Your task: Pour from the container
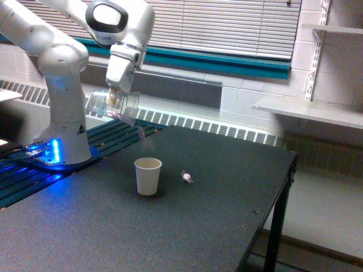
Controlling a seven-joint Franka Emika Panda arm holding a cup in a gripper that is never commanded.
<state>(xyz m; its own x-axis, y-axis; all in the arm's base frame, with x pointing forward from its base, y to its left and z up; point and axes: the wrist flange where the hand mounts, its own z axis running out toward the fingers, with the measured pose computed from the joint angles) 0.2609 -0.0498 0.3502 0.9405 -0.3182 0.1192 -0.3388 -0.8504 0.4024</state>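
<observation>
**Currently on view: tipped container above the counter**

Item 1. End effector (114,97), white, hanging from the arm at the exterior view's upper left. Its fingers are closed against the container, gripping it near the middle of its wall; the fingertips themselves are partly hidden behind the clear plastic.

Item 2. Container (113,106), clear plastic, held in the air and tipped on its side, mouth facing the exterior view's right and slightly down. A few reddish-pink pieces show through the wall near the lower lip. It sits above the blue slatted strip beside the robot base, up and to the exterior view's left of the paper cup, well apart from it.

Item 3. Paper cup (148,176), white, opaque, upright on the counter (198,226), open end up. Contents cannot be made out.

Item 4. Faint blurred streak (140,135) in the air between the container's mouth and the paper cup; too smeared to identify.

Item 5. Small pinkish piece (186,177), lying on the counter just to the exterior view's right of the paper cup, not touching it.

Item 6. Robot base (62,141), white, with blue light glowing at its foot, at the counter's far left corner.

Item 7. Window blinds (227,25), closed, along the back wall.
</observation>
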